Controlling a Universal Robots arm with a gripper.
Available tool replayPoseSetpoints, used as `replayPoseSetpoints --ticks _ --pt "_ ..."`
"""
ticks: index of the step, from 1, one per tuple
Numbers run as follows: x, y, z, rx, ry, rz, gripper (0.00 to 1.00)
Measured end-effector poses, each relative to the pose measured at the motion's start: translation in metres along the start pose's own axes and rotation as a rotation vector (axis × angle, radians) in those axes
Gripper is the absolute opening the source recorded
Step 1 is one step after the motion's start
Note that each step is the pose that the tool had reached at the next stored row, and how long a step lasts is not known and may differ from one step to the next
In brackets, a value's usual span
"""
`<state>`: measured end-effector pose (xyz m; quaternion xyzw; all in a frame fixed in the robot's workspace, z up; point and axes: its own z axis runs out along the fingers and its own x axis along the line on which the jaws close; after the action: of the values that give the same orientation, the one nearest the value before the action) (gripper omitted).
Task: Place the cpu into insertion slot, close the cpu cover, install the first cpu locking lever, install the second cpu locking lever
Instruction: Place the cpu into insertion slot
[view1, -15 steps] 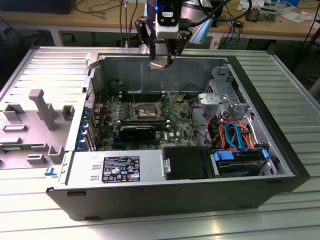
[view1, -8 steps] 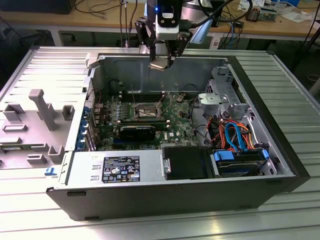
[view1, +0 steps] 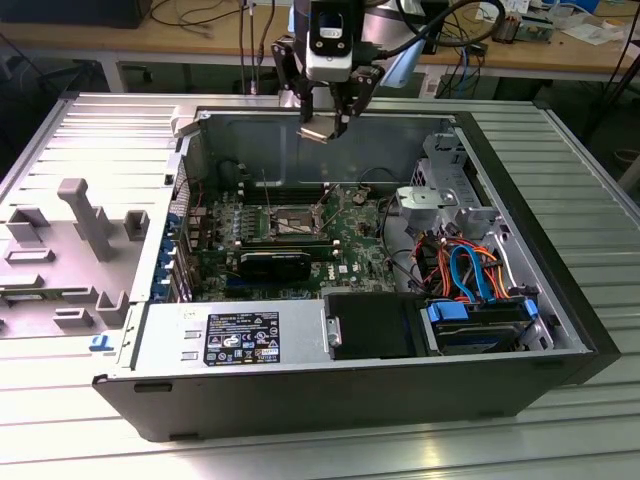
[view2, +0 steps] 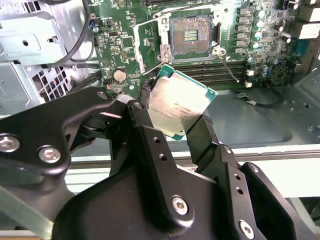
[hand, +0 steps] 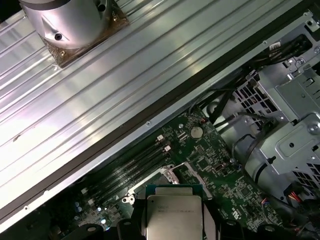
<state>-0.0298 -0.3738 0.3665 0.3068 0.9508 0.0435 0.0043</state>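
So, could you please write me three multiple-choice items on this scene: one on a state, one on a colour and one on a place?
1. What state is the socket in?
A. empty, its dark centre showing
B. filled and closed
C. hidden from view

2. What colour is the circuit board?
A. red
B. white
C. green

3. Where is the chip?
A. seated in the socket
B. held by the gripper, above the open computer case
C. lying outside the case

Answers:
1 A: in the second wrist view nothing sits in the socket.
2 C: the board is green all around the socket.
3 B: both wrist views show the chip's edges clamped between the fingers, and the exterior view shows it above the case.
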Motion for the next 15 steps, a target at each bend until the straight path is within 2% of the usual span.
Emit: replayPoseSetpoints --ticks 15 --pt "-0.0002 -0.0003 0.0014 -0.003 -0.0133 0.156 0.54"
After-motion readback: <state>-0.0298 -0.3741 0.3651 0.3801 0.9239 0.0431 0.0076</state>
